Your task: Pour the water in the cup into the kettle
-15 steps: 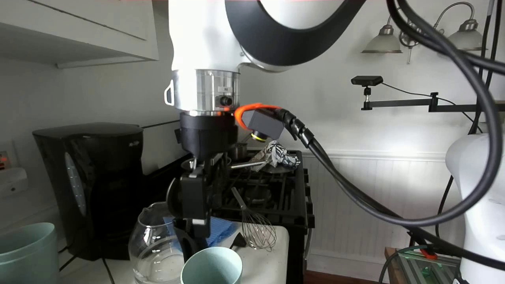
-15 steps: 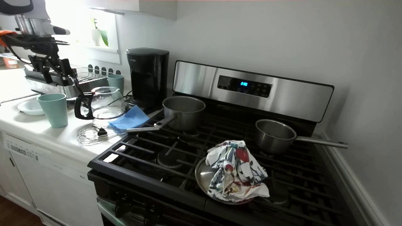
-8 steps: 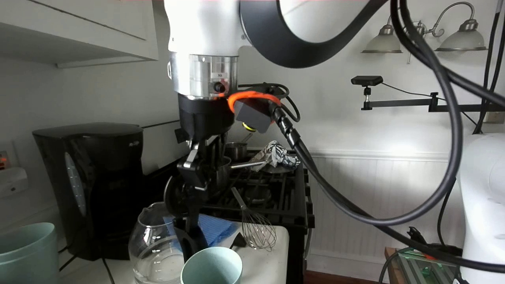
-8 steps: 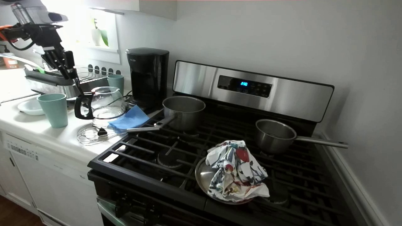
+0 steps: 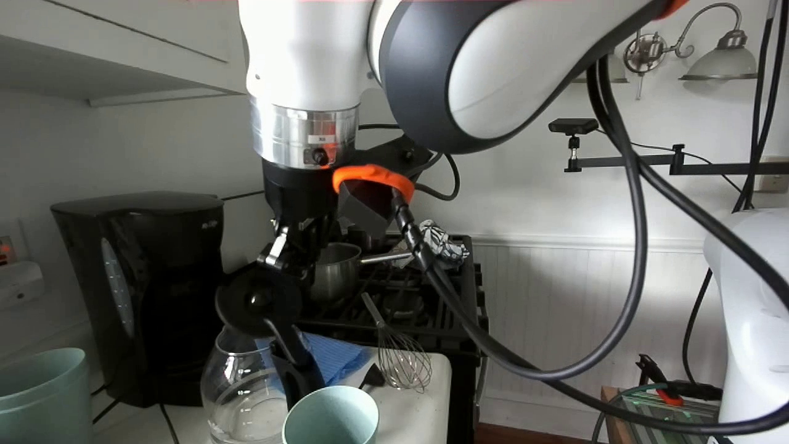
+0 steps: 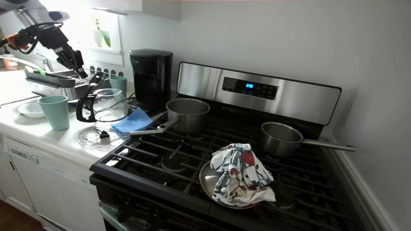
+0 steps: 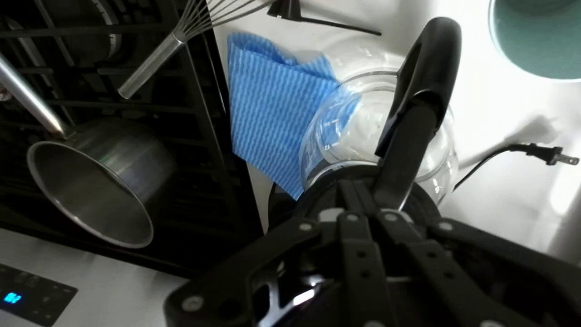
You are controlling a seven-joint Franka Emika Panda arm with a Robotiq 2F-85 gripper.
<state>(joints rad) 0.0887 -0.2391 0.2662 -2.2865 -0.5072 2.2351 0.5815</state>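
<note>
We have the gripper (image 6: 83,75) clenched, its two fingers drawn together, just beside the black lid (image 5: 243,302), which is raised above the kettle (image 6: 110,102); whether gripper and lid touch, we cannot tell. The kettle is clear glass and sits upright on the counter (image 6: 72,137). Our cup (image 6: 57,114) stands upright near the kettle, apart from it, on the side of its black handle (image 7: 439,63); we cannot tell what the cup holds. Across the kettle from it, we see a second teal cup (image 5: 46,407). A blue cloth (image 7: 277,109) lies just beside the kettle, toward the stove (image 6: 144,179). The whisk (image 5: 388,338) rests near the kettle, its grip over the stove's edge. A saucepan (image 6: 186,117) on the stove stands farther from the kettle than the cloth.
</note>
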